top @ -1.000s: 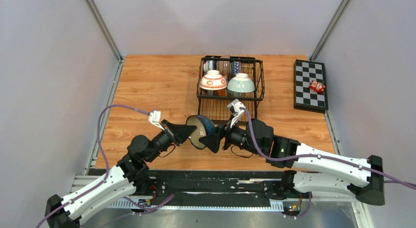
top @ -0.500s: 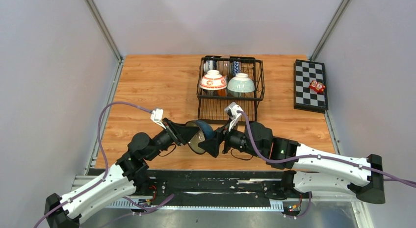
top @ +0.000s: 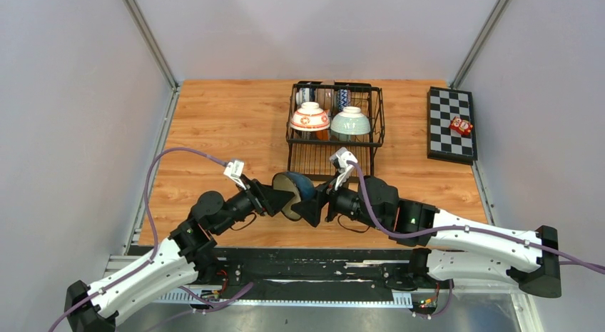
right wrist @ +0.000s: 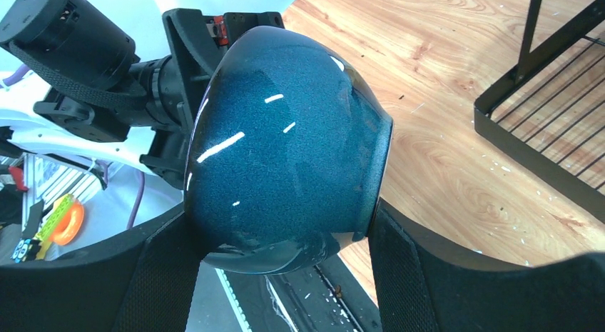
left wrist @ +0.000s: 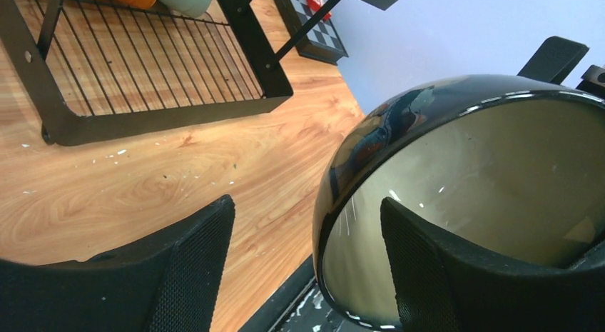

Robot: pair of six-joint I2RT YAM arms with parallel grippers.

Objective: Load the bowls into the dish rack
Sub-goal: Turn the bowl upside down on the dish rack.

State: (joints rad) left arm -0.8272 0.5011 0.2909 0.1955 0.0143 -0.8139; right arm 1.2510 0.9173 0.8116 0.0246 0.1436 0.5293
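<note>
A dark blue bowl [top: 291, 191] with a cream inside hangs on its side above the table's near middle. My right gripper [top: 308, 203] is shut on it; in the right wrist view its fingers [right wrist: 407, 275] press both sides of the bowl [right wrist: 285, 146]. My left gripper [top: 280, 198] stands open, its fingers straddling the rim without touching; one finger [left wrist: 456, 275] reaches inside the bowl [left wrist: 464, 182]. The black dish rack [top: 371, 143] stands just beyond, with a red-patterned bowl [top: 309, 118], a pale green bowl [top: 350, 121] and two blue-and-white bowls [top: 305, 95] in it.
A checkered board [top: 442, 143] carrying a small red object [top: 461, 126] lies at the right edge. The rack's low front tray [left wrist: 143, 118] is close to both grippers. Grey walls enclose the table on three sides.
My left gripper has opened off the dark blue bowl's rim. The bowl stays in the right gripper and has hardly moved.
</note>
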